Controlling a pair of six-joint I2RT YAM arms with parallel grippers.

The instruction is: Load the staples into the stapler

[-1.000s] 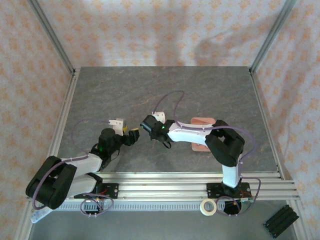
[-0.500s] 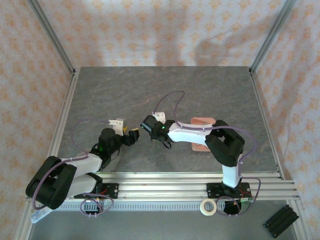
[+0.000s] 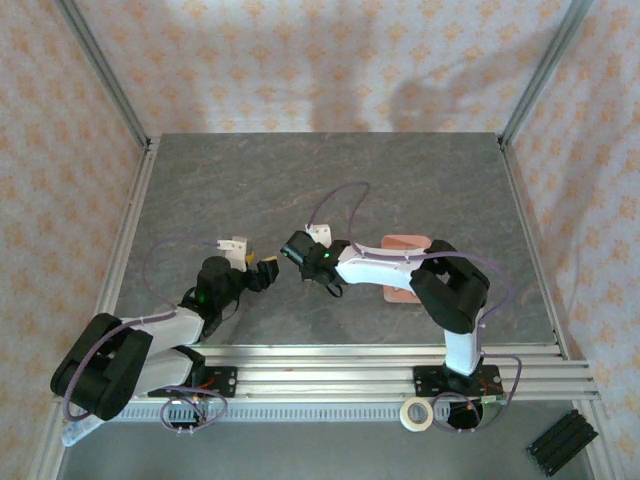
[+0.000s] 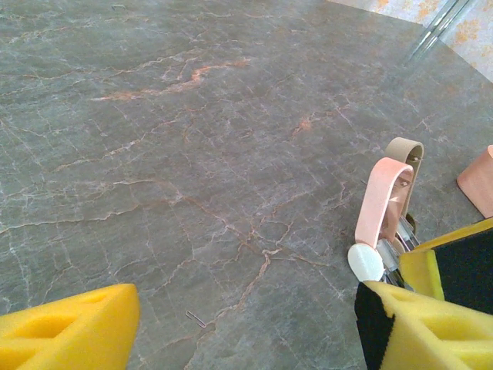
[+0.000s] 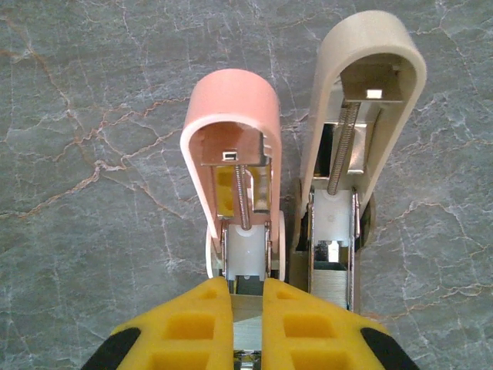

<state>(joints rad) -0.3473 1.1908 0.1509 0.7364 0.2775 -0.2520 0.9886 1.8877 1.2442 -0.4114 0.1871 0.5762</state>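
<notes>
two staplers, pink stapler and beige stapler, sit parallel, lids flipped away from the right gripper, its fingers pressed together; left gripper spread wide.

- First stapler: middle of table, just ahead of right gripper.
- Second stapler: close beside first (both lids up); staples in it.
- Block: right of both, under right arm.

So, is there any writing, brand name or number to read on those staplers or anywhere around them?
None can be read.
The pink stapler and the beige stapler show bare plastic and metal, no lettering.
The table has only stone veining, and the walls only a flower pattern.
</notes>
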